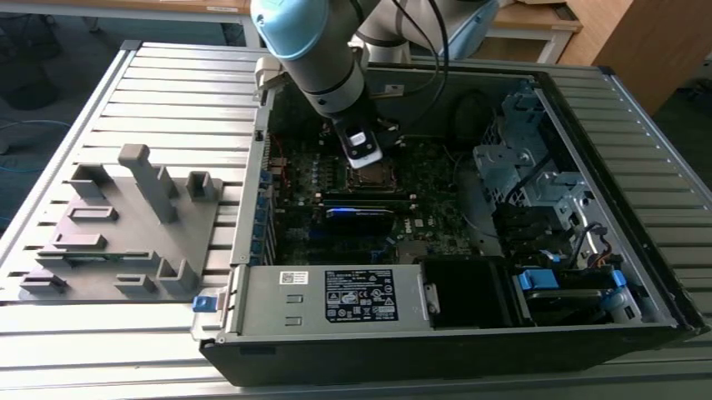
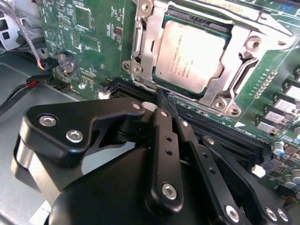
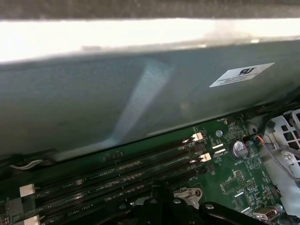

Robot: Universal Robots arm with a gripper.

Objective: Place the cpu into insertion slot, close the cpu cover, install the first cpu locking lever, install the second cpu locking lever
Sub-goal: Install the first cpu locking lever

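In the second wrist view the cpu (image 2: 187,54) lies flat in the insertion slot (image 2: 220,101), silver face up. The cpu cover (image 2: 146,56) is down around it, its open middle framing the chip. My gripper (image 2: 163,99) is shut, and its black fingers (image 2: 161,140) meet in a thin tip at the socket's edge beside the memory slots. Nothing shows between them. In the exterior view the gripper (image 1: 365,154) hangs just above the insertion slot (image 1: 381,177) inside the open computer case. A silver bar (image 2: 225,10) runs along the socket's far side.
The case wall (image 3: 140,103) rises close behind the long black memory slots (image 3: 117,173). A coin battery (image 2: 66,63) and thin cables (image 2: 28,84) sit near the socket. A metal drive cage (image 1: 523,158) and power supply (image 1: 333,296) crowd the case. A grey fixture (image 1: 122,225) lies on the slatted table.
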